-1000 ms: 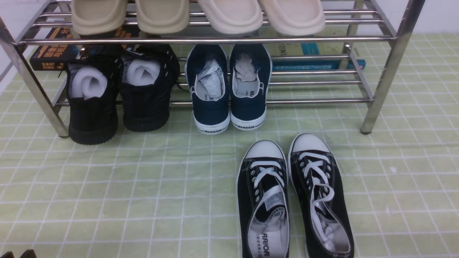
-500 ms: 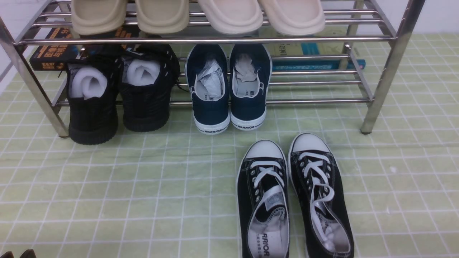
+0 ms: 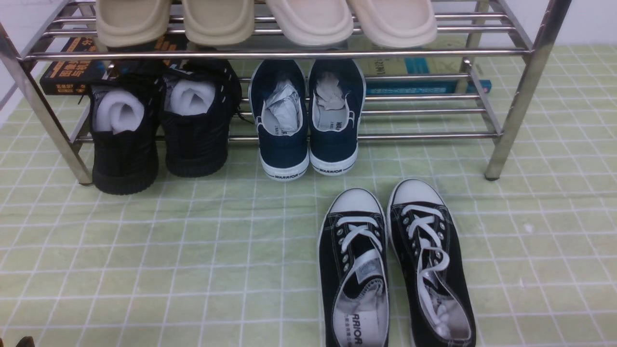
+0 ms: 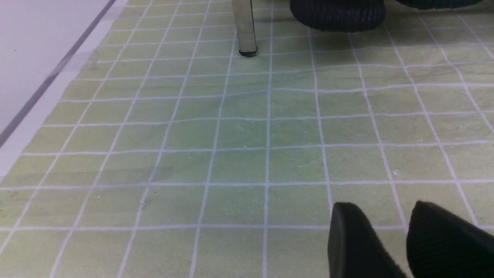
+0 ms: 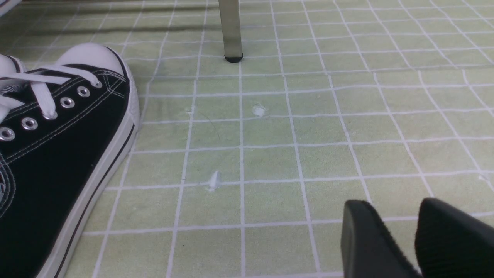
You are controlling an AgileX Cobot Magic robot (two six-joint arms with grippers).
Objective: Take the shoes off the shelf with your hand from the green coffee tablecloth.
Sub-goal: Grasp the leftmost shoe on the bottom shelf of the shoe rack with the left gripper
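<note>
The black knit sneakers stand side by side at the left end of the shelf's [image 3: 270,53] lower tier, heels toward me: the left shoe [image 3: 124,144] and the right shoe [image 3: 197,125], both stuffed with white paper. One heel also shows in the left wrist view [image 4: 337,15]. My left gripper [image 4: 381,204] hovers low over the green tablecloth [image 3: 193,250], well short of the shoes, jaws slightly apart and empty. Only a sliver of it shows in the front view [image 3: 24,341]. My right gripper [image 5: 390,201] is slightly open and empty, well short of the shelf's right leg [image 5: 230,31].
A navy WARRIOR pair [image 3: 308,125] sits mid-shelf. A black canvas pair [image 3: 395,265] lies on the cloth in front, beside my right gripper [image 5: 58,154]. Beige slippers [image 3: 265,19] fill the top tier. Books [image 3: 424,77] lie behind. The shelf's left leg [image 4: 245,27] stands ahead of my left gripper.
The left gripper's tips at the bottom left corner of the front view have shifted slightly left. Nothing else has moved.
</note>
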